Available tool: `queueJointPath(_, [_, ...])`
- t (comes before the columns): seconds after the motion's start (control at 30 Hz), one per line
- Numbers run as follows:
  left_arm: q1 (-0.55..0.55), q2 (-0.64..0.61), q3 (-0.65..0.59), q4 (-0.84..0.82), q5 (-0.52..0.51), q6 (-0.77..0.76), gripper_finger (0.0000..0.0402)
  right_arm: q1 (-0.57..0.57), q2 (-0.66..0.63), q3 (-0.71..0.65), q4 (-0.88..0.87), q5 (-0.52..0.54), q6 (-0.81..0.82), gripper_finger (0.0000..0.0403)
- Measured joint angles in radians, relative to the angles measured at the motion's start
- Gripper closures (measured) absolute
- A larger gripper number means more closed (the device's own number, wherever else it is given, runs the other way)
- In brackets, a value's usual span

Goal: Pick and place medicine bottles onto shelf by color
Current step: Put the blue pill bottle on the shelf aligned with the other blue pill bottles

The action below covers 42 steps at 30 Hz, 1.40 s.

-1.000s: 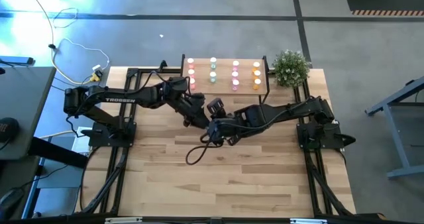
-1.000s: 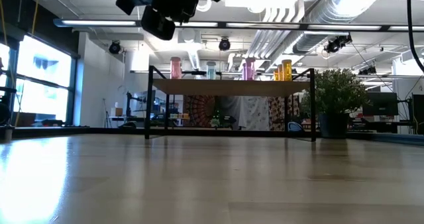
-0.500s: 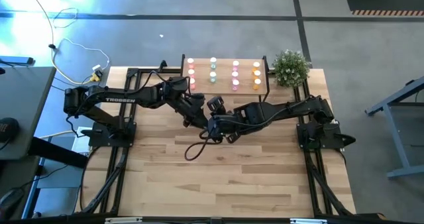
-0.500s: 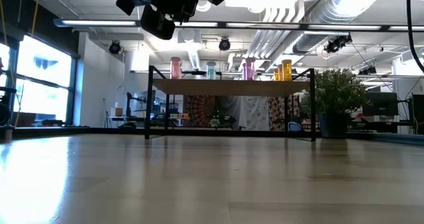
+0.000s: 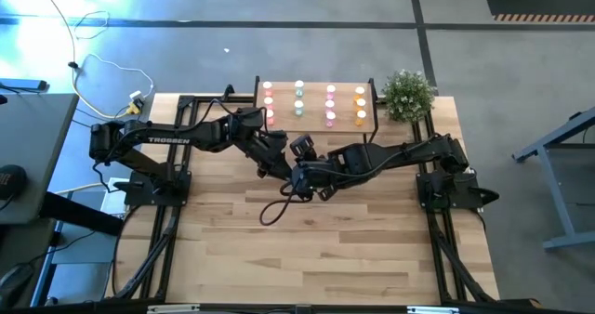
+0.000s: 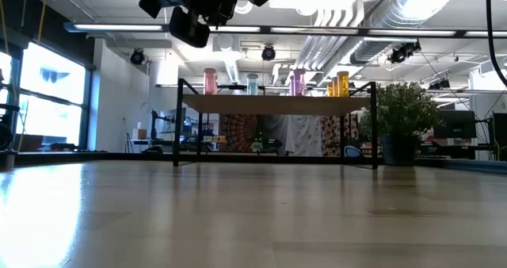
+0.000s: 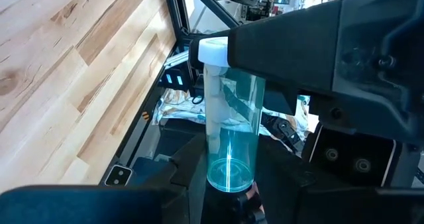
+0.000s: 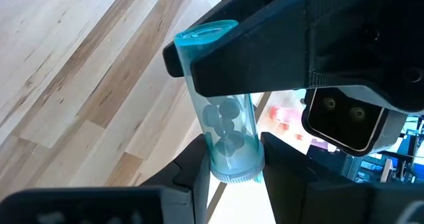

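A translucent green medicine bottle (image 7: 228, 118) with a white cap is held in mid-air above the table's middle, between my two grippers. My left gripper (image 5: 282, 168) comes from the table's left and is shut on the bottle's base end. My right gripper (image 5: 300, 173) comes from the right and is shut on its cap end. In the high view the grippers hide the bottle. The shelf (image 5: 316, 117) stands at the far edge on black legs. Red, green, pink and orange bottles (image 5: 299, 98) stand on it in columns. My left gripper pinches the bottle's base end (image 7: 229, 174) between its two fingers, coming nearly level from the table's left. The bottle reaches forward out of the fingers, clear of the table. My right gripper pinches the bottle's white cap end (image 8: 233, 173) between its two fingers, slanting down from the table's right. The rest of the bottle stands out ahead of the fingers, toward the other gripper.
A green potted plant (image 5: 407, 93) stands at the far right corner beside the shelf. A dark cable loop (image 5: 274, 212) hangs from the arms above the bare plank tabletop (image 5: 307, 258). In the low view the shelf top (image 6: 277, 101) stands well above the table.
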Motion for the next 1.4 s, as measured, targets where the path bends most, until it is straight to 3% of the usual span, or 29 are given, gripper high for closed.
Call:
queueJointPath(0.5, [0.000, 0.000, 0.000, 0.008, 0.002, 0.006, 0.0304, 0.003, -0.001, 0.000, 0.034, -0.005, 0.040, 0.0215])
queueJointPath(0.93, [0.027, -0.009, 0.000, 0.007, -0.158, 0.199, 0.0303, 0.041, -0.051, 0.000, -0.011, 0.086, 0.303, 0.0208])
queueJointPath(1.2, [0.009, -0.010, 0.000, 0.013, -0.351, 0.364, 0.0303, 0.018, -0.130, 0.000, -0.027, 0.209, 0.562, 0.0208])
queueJointPath(1.4, [-0.045, -0.010, 0.000, 0.013, -0.688, 0.542, 0.0303, -0.029, -0.193, 0.000, -0.029, 0.307, 0.712, 0.0208])
